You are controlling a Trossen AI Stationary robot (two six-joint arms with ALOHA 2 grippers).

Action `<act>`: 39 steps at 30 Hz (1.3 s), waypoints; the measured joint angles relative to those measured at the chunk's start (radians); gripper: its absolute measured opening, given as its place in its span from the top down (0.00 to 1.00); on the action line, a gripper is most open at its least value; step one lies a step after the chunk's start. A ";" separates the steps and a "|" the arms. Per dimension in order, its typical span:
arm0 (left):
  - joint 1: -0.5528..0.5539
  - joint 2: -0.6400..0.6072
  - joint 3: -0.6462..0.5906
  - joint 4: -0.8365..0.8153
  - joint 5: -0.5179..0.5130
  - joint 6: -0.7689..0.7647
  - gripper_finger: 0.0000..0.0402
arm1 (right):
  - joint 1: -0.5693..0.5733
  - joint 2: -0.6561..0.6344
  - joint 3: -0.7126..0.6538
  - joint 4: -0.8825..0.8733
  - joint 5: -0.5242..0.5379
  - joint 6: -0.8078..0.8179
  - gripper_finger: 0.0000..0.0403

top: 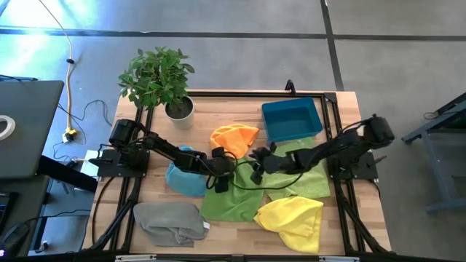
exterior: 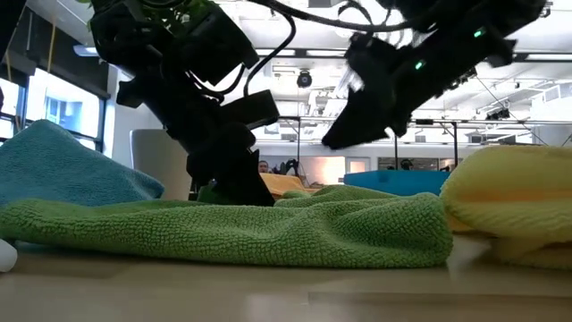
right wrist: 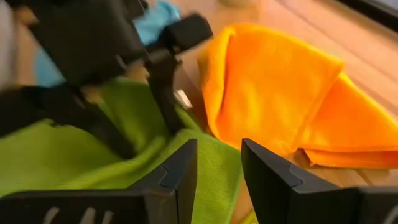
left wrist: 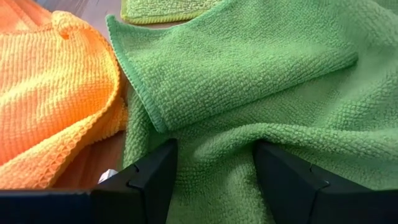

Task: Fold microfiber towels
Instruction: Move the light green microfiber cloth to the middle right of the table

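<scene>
Green towel (top: 233, 200) spread mid-table, between blue towel (top: 186, 178) and yellow towel (top: 295, 218); orange towel (top: 234, 138) just behind, grey towel (top: 171, 222) at front left. Left gripper (left wrist: 214, 171) down on green towel, fingers half open, astride raised fold, not clamped. Right gripper (right wrist: 219, 165) hovers above green towel near orange towel, fingers part open, holding nothing.
</scene>
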 joint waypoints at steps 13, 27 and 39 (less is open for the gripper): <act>-0.007 0.000 0.000 -0.003 0.025 -0.001 0.50 | -0.096 0.121 0.018 0.023 -0.179 -0.056 0.67; -0.007 0.000 -0.001 -0.001 0.025 0.001 0.50 | -0.146 0.129 0.018 0.021 -0.249 -0.034 0.57; -0.008 0.000 -0.001 0.001 0.026 0.000 0.50 | -0.151 0.221 0.018 0.093 -0.257 0.019 0.59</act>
